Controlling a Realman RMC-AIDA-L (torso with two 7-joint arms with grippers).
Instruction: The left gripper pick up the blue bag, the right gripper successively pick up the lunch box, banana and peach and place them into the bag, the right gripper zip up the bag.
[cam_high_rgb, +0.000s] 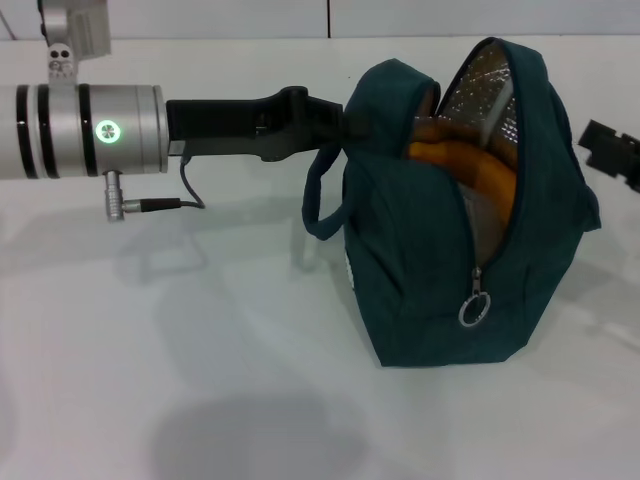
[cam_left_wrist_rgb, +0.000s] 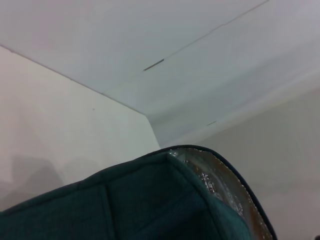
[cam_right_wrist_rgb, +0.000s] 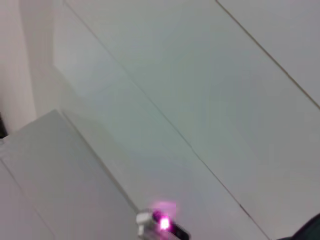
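The left gripper (cam_high_rgb: 345, 120), jaws pinching the rim, props the blue bag (cam_high_rgb: 430, 270) upright on the table (cam_high_rgb: 150, 350) so its mouth gapes over the banana (cam_high_rgb: 465, 160), while the right gripper (cam_high_rgb: 612, 150), jaws unreadable, moves beside it.

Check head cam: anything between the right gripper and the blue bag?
Nothing: in the head view, only bare white table separates the right gripper from the blue bag.

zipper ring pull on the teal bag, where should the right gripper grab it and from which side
Pinch the metal ring pull itself: it hangs free below the zipper slider on the front of the dark teal-blue fabric bag. Probably come from the front, the camera side, since the right gripper is moving beside the bag.
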